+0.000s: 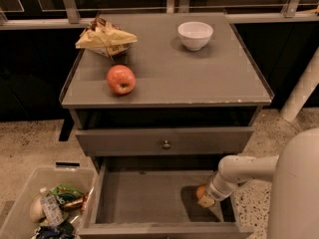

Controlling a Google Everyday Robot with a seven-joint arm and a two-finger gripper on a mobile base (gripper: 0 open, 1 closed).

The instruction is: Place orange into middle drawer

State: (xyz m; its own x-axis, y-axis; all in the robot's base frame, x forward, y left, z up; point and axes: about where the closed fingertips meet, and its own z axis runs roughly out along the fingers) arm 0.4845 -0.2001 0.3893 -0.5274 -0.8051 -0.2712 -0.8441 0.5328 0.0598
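One orange [200, 191] at the claw [205, 200] in the middle drawer [144, 195]
Cannot tell the claw's grip; table [199, 78] holds one apple [120, 79], one white bowl [195, 35], one snack bag [104, 38]

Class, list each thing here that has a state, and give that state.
middle drawer: pulled open.
knobbed drawer: shut.
orange: low inside the middle drawer, at the gripper's tip.
gripper: reaching into the middle drawer's right side.
white bowl: upright on the cabinet top.
plastic bin: open-topped, holding rubbish.
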